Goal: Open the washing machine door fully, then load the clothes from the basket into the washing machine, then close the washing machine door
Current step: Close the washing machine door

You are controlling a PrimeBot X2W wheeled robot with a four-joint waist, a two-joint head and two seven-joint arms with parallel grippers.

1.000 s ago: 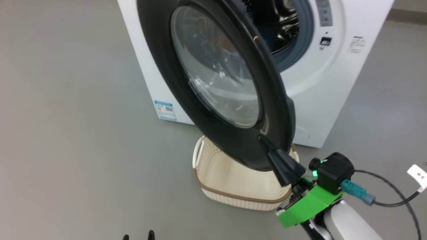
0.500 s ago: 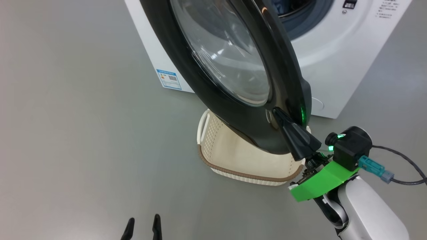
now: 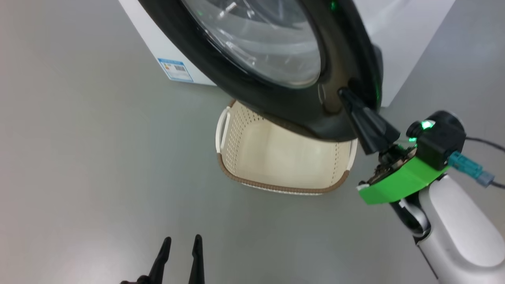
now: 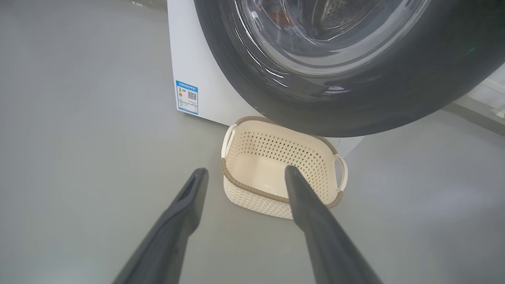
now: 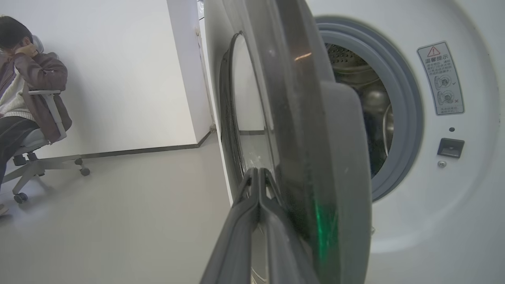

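1. Cream plastic basket (image 3: 276, 188), with a brown woven-look rim and white side handles, sits on the grey floor (image 3: 79, 157) just in front of the washing machine (image 3: 394, 39). Its perforated inside is empty.
2. The washing machine door (image 3: 276, 98) stands swung out, its black ring and bulging glass hanging over the basket's far side.
3. Behind the door, the right wrist view shows the steel drum (image 5: 355, 67) and grey gasket (image 5: 410, 98). A dark bluish patch lies inside the drum, too dim to tell whether it is the clothes.
4. The right gripper (image 3: 344, 94) has its two fingers pressed together, gripping nothing, with the tips touching the door's outer face near its edge.
5. The left gripper (image 4: 244, 171) has its fingers spread wide and empty. It hovers over the floor near the basket's front, apart from it.
6. A blue label (image 3: 175, 70) sits low at the machine's corner.
7. A person (image 5: 23, 79) sits on a wheeled office chair (image 5: 39, 150) by the white wall, well apart.
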